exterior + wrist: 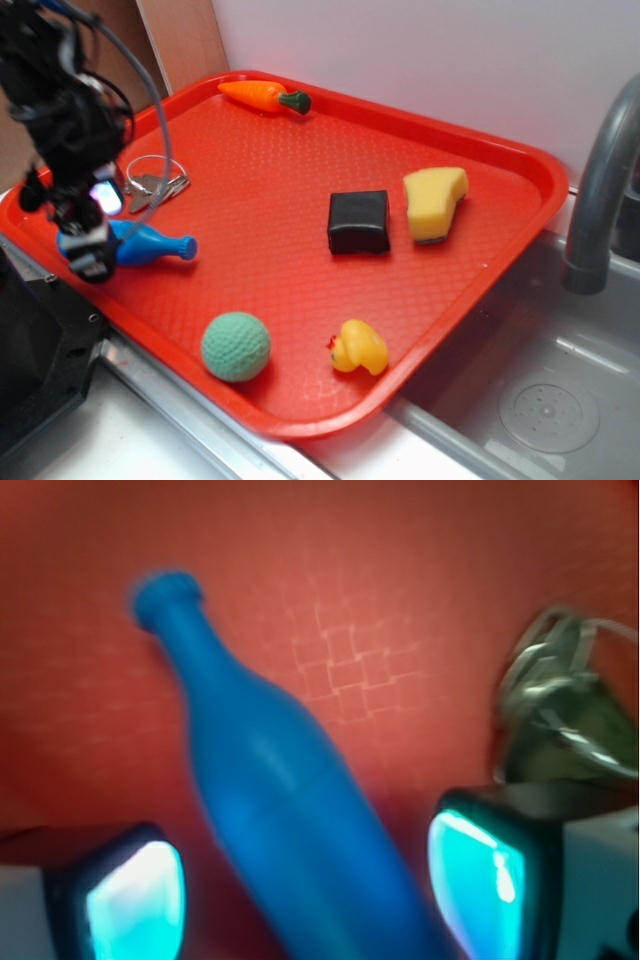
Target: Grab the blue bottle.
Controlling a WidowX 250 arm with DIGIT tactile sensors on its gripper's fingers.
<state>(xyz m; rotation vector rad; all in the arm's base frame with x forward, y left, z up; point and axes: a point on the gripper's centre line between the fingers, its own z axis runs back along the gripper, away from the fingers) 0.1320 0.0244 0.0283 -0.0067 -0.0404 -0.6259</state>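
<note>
Only the exterior view takes in the whole red tray, with the blue bottle lying on its side near the tray's left edge, just below a ring of keys. Up close, the wrist view shows the bottle running between the two fingers of the gripper, neck pointing away. The jaws stand spread on either side of its thick body, gripping nothing.
</note>
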